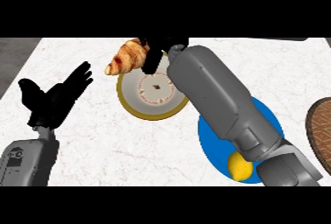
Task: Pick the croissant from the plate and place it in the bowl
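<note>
You see your right robot hand grasping the golden-brown flaky croissant, black fingers curled round one end. The croissant shows over the far left rim of the yellow-rimmed white bowl, off the round blue plate. That plate lies under the grey forearm and carries a yellow lemon. Your left robot hand rests released at the left of the white marble tabletop.

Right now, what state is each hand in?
Left hand: open, holding nothing.
Right hand: closed on the croissant.
</note>
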You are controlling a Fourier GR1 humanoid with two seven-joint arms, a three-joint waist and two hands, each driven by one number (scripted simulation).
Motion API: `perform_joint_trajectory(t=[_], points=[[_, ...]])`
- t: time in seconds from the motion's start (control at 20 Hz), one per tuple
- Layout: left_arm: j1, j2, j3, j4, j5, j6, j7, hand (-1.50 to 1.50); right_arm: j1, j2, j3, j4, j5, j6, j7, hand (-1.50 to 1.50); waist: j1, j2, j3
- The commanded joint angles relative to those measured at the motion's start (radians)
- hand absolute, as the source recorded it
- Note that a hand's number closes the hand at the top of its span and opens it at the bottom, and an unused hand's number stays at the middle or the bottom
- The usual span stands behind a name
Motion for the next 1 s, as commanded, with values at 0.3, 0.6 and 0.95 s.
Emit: perform_joint_trajectory(t=[0.3,0.6,0.95], points=[[-0.025,-0.057,-0.083,-0.017,-0.039,0.010,0.013,0.00,0.017,0.000,-0.108,0.217,-0.284,-0.092,-0.073,-1.50,0.081,0.021,0.001],[-0.035,-0.027,-0.048,-0.007,-0.006,-0.023,-0.005,0.00,-0.018,0.000,-0.114,0.271,-0.349,-0.180,-0.203,-1.50,0.089,0.023,0.000],[-0.073,-0.004,-0.017,0.001,0.012,-0.023,0.024,0.00,-0.027,0.000,-0.112,0.319,-0.361,-0.360,-0.329,-1.50,0.070,0.021,0.001]])
